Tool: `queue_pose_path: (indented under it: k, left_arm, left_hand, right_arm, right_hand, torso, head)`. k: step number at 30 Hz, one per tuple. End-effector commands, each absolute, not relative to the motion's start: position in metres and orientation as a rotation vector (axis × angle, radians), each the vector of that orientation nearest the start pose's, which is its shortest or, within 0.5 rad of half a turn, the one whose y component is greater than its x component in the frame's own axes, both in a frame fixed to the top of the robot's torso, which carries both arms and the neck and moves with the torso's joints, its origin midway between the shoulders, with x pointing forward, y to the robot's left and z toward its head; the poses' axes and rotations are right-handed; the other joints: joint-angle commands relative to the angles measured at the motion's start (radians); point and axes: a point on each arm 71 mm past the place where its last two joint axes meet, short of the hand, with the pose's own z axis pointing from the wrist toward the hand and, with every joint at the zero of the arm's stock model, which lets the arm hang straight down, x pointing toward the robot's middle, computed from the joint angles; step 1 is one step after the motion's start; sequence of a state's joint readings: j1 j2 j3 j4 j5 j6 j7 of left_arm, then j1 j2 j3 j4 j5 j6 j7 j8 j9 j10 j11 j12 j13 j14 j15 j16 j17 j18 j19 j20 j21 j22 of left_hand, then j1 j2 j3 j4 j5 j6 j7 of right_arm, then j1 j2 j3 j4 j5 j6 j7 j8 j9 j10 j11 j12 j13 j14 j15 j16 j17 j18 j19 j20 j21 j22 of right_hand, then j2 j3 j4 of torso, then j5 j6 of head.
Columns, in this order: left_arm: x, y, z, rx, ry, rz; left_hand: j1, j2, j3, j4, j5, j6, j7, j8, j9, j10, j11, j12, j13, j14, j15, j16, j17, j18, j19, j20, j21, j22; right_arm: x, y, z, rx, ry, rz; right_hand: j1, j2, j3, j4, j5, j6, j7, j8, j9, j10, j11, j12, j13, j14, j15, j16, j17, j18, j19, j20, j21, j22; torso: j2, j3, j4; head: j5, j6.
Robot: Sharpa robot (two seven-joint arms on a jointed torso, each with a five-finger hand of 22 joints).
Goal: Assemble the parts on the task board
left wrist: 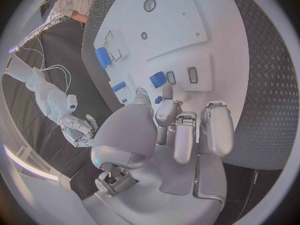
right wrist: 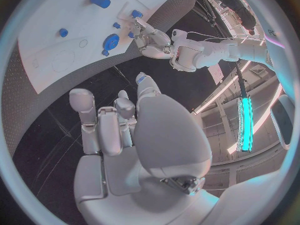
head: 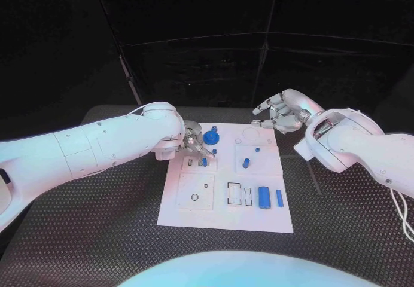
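1. Nearest the head camera lies the near edge of the task board (head: 226, 220), a white plate resting flat on the black surface (head: 95, 239).
2. Two blue cylindrical parts (head: 264, 197) lie side by side in the near right section of the board, just beside a rectangular outlined recess; a small dark ring lies in the near left section.
3. Left robot hand (head: 191, 145) hovers low over the far left section of the board. Its fingers are curled downward around a small blue part (head: 203, 161); whether the fingertips actually pinch that part cannot be told.
4. A round blue disc part (head: 211, 139) sits just beyond this hand, near the board's far edge.
5. Right robot hand (head: 280, 115) is raised past the far right corner of the board, fingers spread apart and holding nothing.
6. Two more small blue parts (head: 246, 162) lie near the board's middle, apart from both hands.
7. Judged step: seating a small part at the far left of the board, with most parts not yet placed.
8. Next move calls for fine fingertip alignment of that part over its recess, then a straight downward press.
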State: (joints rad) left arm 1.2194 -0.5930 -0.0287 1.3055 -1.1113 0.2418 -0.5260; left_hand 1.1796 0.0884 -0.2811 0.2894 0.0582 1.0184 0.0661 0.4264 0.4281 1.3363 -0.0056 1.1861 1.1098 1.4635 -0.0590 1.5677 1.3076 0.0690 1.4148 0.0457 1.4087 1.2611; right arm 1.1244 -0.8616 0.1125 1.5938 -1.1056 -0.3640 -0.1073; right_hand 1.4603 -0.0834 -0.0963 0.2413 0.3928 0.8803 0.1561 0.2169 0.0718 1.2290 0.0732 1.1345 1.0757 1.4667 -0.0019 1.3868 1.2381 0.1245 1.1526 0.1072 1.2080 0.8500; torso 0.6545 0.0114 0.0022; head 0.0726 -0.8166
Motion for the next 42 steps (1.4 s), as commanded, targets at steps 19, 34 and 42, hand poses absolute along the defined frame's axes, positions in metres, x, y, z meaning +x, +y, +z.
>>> queue_pose_path:
  k: [19,34,42]
  left_arm:
    - [0.5083,0.146,-0.2321,-0.007,2.422,-0.377]
    - [0.508,0.1427,-0.232,-0.003,2.421,-0.382]
    - [0.5082,0.1419,-0.2322,-0.028,2.425,-0.401]
  left_hand:
    - [0.03,0.013,0.001,-0.005,-0.002,-0.017,-0.001,0.022,0.03,-0.004,0.0,0.007,0.006,0.107,-0.006,0.003,0.263,-0.008,0.005,0.002,0.01,0.009]
    - [0.166,0.06,0.081,-0.061,0.002,-0.041,-0.003,0.041,0.076,-0.007,-0.003,0.005,0.009,0.107,-0.007,0.003,0.263,-0.008,-0.001,0.001,0.011,0.013]
    - [0.274,0.083,0.181,-0.125,0.013,-0.062,-0.013,0.034,0.087,-0.019,-0.013,-0.009,0.001,0.107,-0.015,0.003,0.263,-0.005,-0.01,-0.006,0.005,0.004]
  right_arm:
    - [0.4838,-0.1927,-0.1594,0.244,1.645,0.898]
    - [0.4846,-0.1915,-0.16,0.243,1.648,0.899]
    - [0.485,-0.191,-0.1605,0.241,1.652,0.9]
  right_hand:
    - [-0.001,0.01,-0.005,0.002,0.012,-0.002,-0.001,0.007,0.0,-0.002,-0.006,-0.004,0.0,0.031,-0.006,-0.005,0.0,0.014,-0.001,-0.005,-0.006,-0.001]
    - [0.003,0.014,-0.005,0.001,0.017,0.001,-0.002,0.01,0.0,-0.001,-0.007,-0.004,0.0,0.031,-0.007,-0.006,-0.001,0.015,-0.001,-0.006,-0.007,-0.002]
    - [0.005,0.015,-0.004,0.0,0.019,0.002,-0.003,0.012,0.0,-0.001,-0.007,-0.004,0.0,0.032,-0.008,-0.007,-0.001,0.015,0.0,-0.006,-0.008,-0.003]
  torso:
    - [0.001,0.0002,0.0008]
    - [0.002,0.0,0.0008]
    - [0.001,0.0003,0.0006]
  head:
    - [-0.003,-0.006]
    - [-0.003,-0.009]
    - [0.0,-0.013]
